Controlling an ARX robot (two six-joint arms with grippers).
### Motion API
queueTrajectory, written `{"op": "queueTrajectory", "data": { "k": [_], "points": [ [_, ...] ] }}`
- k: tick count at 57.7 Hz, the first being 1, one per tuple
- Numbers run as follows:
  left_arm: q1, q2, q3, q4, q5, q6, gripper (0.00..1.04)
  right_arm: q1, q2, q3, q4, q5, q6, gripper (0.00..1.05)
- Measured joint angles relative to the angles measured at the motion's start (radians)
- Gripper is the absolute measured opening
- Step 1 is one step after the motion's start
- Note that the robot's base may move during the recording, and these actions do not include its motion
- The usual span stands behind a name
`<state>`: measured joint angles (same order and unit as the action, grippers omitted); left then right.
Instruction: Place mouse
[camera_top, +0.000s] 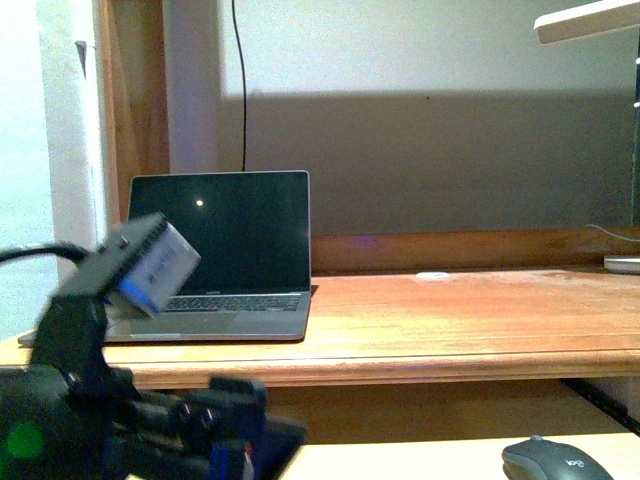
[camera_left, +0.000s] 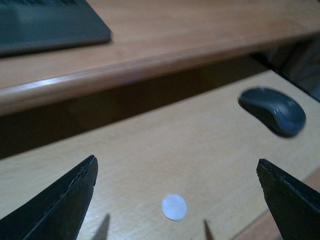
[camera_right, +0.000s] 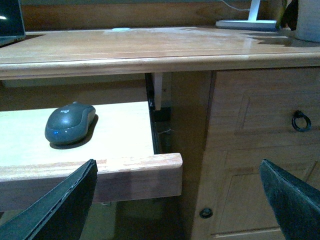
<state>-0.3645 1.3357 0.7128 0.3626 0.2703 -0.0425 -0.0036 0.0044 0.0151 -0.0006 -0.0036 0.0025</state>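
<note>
The worktop runs above the pull-out shelf, which stands drawn out toward the robot. To the right of the shelf there is a cupboard door under the worktop. It is shut, so its inside is hidden. The laptop stands open with a dark screen on the worktop, above the left part of the shelf.

The left arm hangs over the left end of the shelf. The left fingers are spread wide with nothing between them, and the right fingers are spread and empty too.

The mouse lies flat on the shelf, near its right end, and nothing touches it. Its long axis is slanted against the front edge of the shelf. From the left fingers it lies well off toward the right end of the shelf. From the right fingers it lies ahead and well off to the left, so I judge the right arm is the nearer one for the pick-up.

The shelf holds only one other thing, a small white disc to the left of the mouse and well apart from it.
</note>
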Motion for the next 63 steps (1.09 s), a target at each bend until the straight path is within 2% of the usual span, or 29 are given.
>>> {"op": "queueTrajectory", "data": {
  "k": [4,11,16,24,29,30,32,35,43,46,55,61,63],
  "points": [
    [0.0,-0.071,-0.021,0.02,-0.077,-0.01,0.97,0.0,0.0,0.0,0.0,0.0,0.0,0.97],
    [0.006,-0.298,-0.148,0.039,-0.31,0.041,0.97,0.0,0.0,0.0,0.0,0.0,0.0,0.97],
    [0.011,-0.41,-0.226,0.018,-0.429,0.064,0.97,0.0,0.0,0.0,0.0,0.0,0.0,0.97],
    [-0.006,-0.655,-0.368,-0.105,-0.622,0.1,0.97,0.0,0.0,0.0,0.0,0.0,0.0,0.97],
    [-0.065,-0.851,-0.45,-0.207,-0.747,0.148,0.97,0.0,0.0,0.0,0.0,0.0,0.0,0.97],
    [-0.09,-0.922,-0.472,-0.253,-0.76,0.142,0.94,0.0,0.0,0.0,0.0,0.0,0.0,0.97],
    [-0.093,-1.017,-0.504,-0.307,-0.716,0.117,0.87,0.0,0.0,0.0,0.0,0.0,0.0,0.97],
    [-0.018,-1.139,-0.558,-0.346,-0.615,0.088,0.74,0.0,0.0,0.0,0.0,0.0,0.0,0.97],
    [0.309,-1.312,-0.689,-0.362,-0.292,0.057,0.39,0.0,0.0,0.0,0.0,0.0,0.0,0.97],
    [0.345,-1.321,-0.702,-0.366,-0.288,0.053,0.3,0.0,0.0,0.0,0.0,0.001,0.0,0.97],
    [0.357,-1.33,-0.702,-0.365,-0.273,0.052,0.05,0.0,0.0,0.0,0.0,0.0,0.0,0.97],
    [0.357,-1.33,-0.702,-0.365,-0.272,0.048,0.03,0.0,0.0,0.0,0.0,0.0,0.0,0.97],
    [0.357,-1.33,-0.702,-0.365,-0.272,0.048,0.03,-0.001,0.013,0.005,-0.019,-0.035,-0.006,0.97]
  ]
}}
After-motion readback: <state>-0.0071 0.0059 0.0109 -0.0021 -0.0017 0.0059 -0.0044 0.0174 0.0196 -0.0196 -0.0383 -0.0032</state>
